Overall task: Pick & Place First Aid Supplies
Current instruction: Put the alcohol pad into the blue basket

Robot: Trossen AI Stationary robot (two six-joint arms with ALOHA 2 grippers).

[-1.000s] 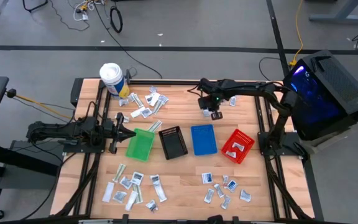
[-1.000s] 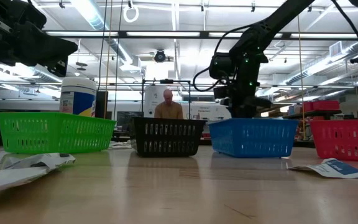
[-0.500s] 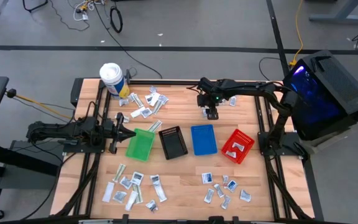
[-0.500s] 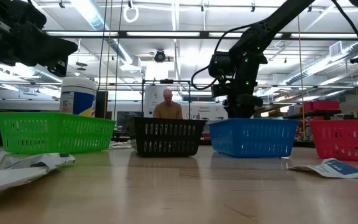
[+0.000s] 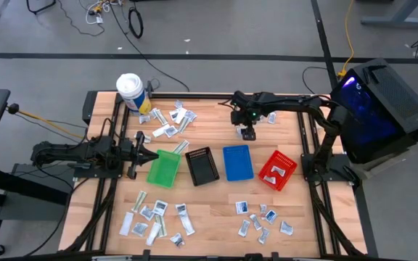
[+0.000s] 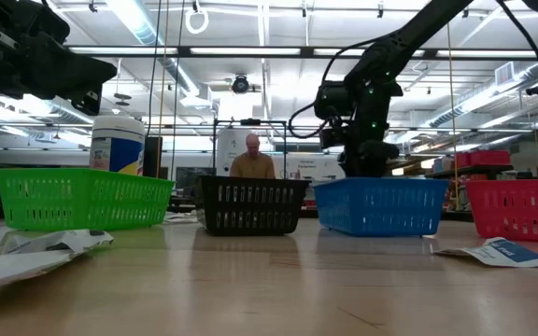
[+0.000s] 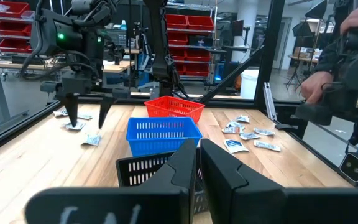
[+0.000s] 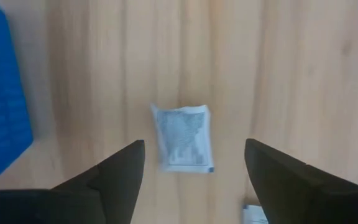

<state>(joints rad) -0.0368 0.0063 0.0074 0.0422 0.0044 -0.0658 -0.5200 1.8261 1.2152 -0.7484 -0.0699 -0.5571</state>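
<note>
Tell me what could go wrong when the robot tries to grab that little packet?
The right gripper hangs open over a flat white packet lying on the wooden table. Because the packet lies so flat, the fingers might slide over it or just push it along. The blue bin sits close beside it, so one finger could bump its wall. A second packet peeks in nearby and might get nudged too.

Tub: white cylindrical tub (image 5: 130, 91) at 10 o'clock on the table (image 5: 216, 206).
Bins: green bin (image 5: 164, 168), black bin (image 5: 202, 165), blue bin (image 5: 238, 162), red bin (image 5: 278, 170), in a row mid-table.
Person: seated beyond the table (image 6: 253, 159).
</note>
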